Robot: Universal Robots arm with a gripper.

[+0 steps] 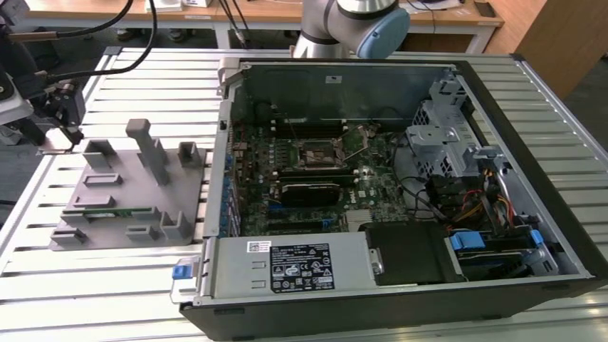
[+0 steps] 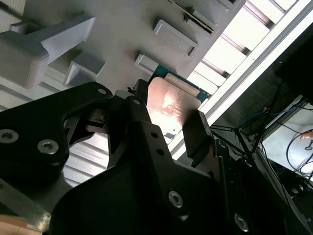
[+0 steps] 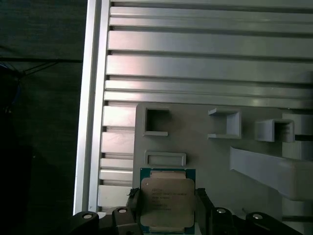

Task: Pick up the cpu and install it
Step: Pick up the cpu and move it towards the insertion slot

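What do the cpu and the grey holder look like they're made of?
The cpu: metal lid, going by its dull silver sheen, on a green board rim. The grey holder: matte, uniform grey with boxy pockets, probably plastic.

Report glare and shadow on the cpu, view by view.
Second wrist view: a pinkish-white glare washes over the cpu, the gripper closed on it is a dark silhouette, and the table slats are blown out. First wrist view: the cpu is evenly lit, with only a soft sheen. Exterior view: even room light, the case interior shaded.
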